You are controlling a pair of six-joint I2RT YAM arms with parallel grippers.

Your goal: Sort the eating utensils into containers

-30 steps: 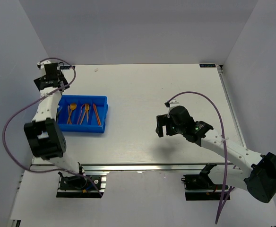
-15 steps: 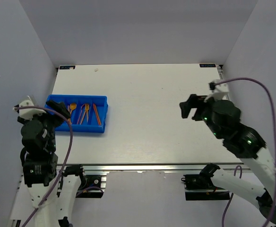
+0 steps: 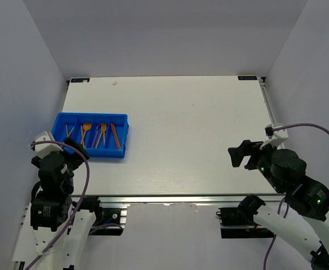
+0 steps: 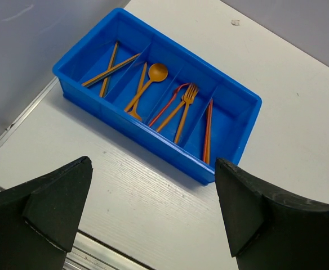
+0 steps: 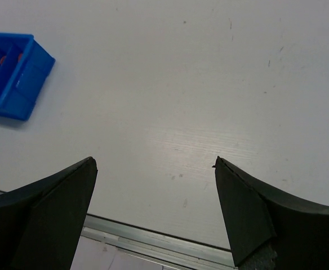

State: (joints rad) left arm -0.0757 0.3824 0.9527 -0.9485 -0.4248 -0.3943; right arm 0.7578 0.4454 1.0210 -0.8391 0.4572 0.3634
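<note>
The blue bin (image 3: 125, 125) sits at the table's left side and also shows in the left wrist view (image 4: 249, 121). Its narrow compartments hold orange sticks (image 4: 109, 67), an orange spoon (image 4: 147, 83), an orange fork (image 4: 184, 109) with a red utensil beside it, and red-orange chopsticks (image 4: 208, 130). No utensil lies loose on the table. My left gripper (image 3: 69, 159) is open and empty, raised near the table's front left, short of the bin. My right gripper (image 3: 240, 154) is open and empty above the table's front right. The bin's corner shows in the right wrist view (image 5: 18, 84).
White walls enclose the table on three sides. An aluminium rail (image 3: 170, 199) runs along the near edge by the arm bases. Purple cables (image 3: 305, 126) loop from both arms.
Both arms have pulled back toward their bases. The left gripper went from behind the bin to the front left. The right gripper went from the table's middle to the front right.
</note>
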